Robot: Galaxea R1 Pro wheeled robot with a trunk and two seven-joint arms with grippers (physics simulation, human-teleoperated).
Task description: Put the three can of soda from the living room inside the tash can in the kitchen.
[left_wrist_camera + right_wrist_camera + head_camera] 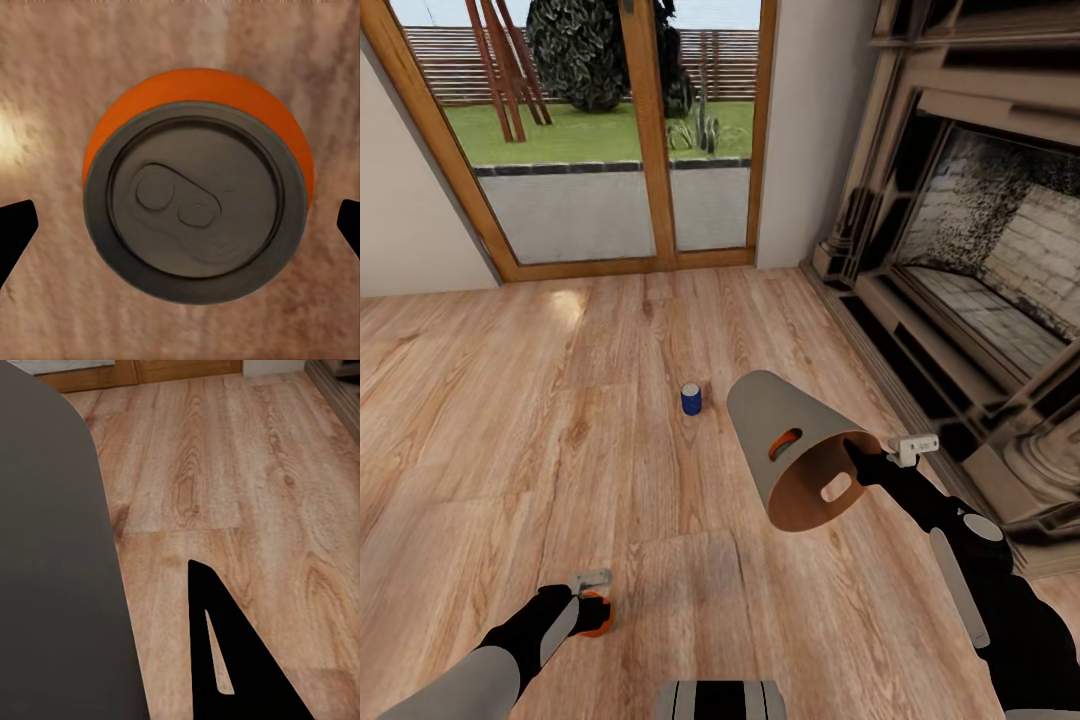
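I'm looking over the living room's wood floor (510, 400), the glass doors (610, 130) at 12 o'clock and the fireplace (980, 280) at 2. My right pincer (852, 452) is gripping the tilted trash can (790, 450) by its rim, an orange can (784, 440) showing through the handle hole. The blue can (691, 398) is standing upright mid-floor. My left pincer (592, 590), at 7, is hanging wide open over another orange can (196, 196), fingertips (15, 232) apart from it. I can't make out any lettering.
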